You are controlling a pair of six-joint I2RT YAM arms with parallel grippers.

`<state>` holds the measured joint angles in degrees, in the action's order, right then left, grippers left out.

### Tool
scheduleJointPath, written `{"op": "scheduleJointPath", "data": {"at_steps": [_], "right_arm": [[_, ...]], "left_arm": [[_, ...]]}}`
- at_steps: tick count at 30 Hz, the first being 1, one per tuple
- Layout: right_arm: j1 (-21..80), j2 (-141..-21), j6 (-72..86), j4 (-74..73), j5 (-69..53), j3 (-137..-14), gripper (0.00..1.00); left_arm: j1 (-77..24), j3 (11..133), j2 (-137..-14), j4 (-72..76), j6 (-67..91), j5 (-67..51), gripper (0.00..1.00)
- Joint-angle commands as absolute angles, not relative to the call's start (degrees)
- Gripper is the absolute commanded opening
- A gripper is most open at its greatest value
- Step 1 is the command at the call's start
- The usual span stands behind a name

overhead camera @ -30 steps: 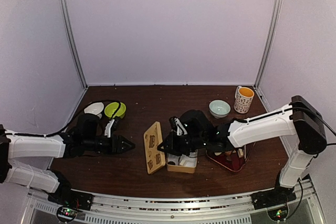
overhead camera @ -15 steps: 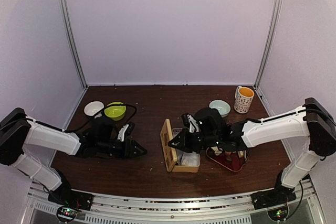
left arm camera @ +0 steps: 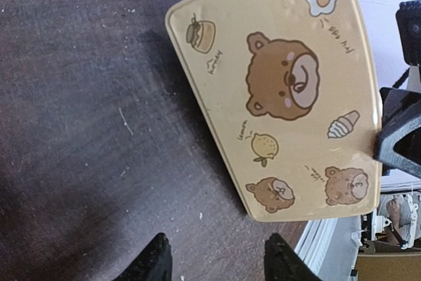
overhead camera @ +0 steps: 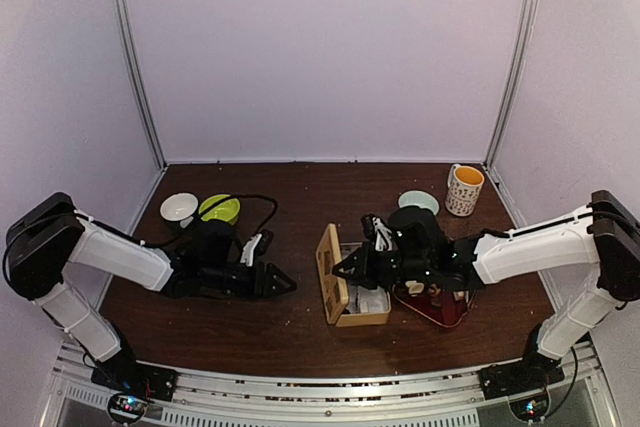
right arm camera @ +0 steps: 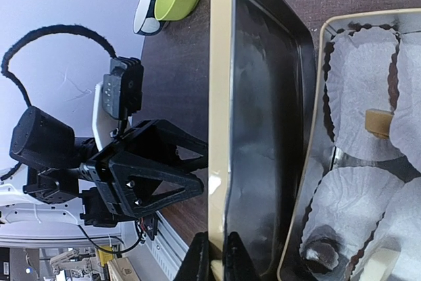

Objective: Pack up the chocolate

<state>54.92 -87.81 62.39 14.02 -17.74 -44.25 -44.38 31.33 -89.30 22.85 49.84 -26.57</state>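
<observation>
My right gripper (right arm camera: 216, 261) is shut on the rim of the tan bear-print lid (right arm camera: 256, 129), holding it up on edge beside the open box (overhead camera: 368, 315). The box's white paper liners (right arm camera: 358, 77) hold a few pieces of chocolate: a tan cube (right arm camera: 378, 123) and a dark piece (right arm camera: 322, 251). More chocolate (overhead camera: 440, 297) lies in the red tray (overhead camera: 447, 317) to the right of the box. My left gripper (left arm camera: 217, 264) is open just left of the lid (left arm camera: 283, 90), with only bare table between its fingers.
A white bowl (overhead camera: 180, 207) and a green bowl (overhead camera: 220, 209) stand at the back left, with the left arm's cable looping beside them. A pale teal bowl (overhead camera: 418, 204) and a patterned mug (overhead camera: 465, 189) stand at the back right.
The right gripper has carried the lid right, and the box has shifted right. The left gripper has reached right towards the lid.
</observation>
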Motion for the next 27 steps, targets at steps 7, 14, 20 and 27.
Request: {"op": "scheduleJointPath", "data": {"at_steps": [7,14,20,27], "right_arm": [[54.8,-86.2,65.3,19.4,-22.1,-48.3,0.05],[54.8,-82.1,63.9,18.7,-22.9,-48.7,0.05],[54.8,-76.0,61.5,17.5,-22.8,-49.3,0.05],[55.7,-72.5,60.0,19.0,-28.4,-53.5,0.04]], "left_arm": [[-44.6,31.6,-87.8,28.1,52.0,-25.1,0.52],[-44.6,28.1,-82.8,35.0,56.7,-24.8,0.66],[-44.6,30.1,-73.7,31.2,57.3,-25.2,0.83],[-44.5,35.9,-67.3,23.0,56.1,-27.0,0.98]]}}
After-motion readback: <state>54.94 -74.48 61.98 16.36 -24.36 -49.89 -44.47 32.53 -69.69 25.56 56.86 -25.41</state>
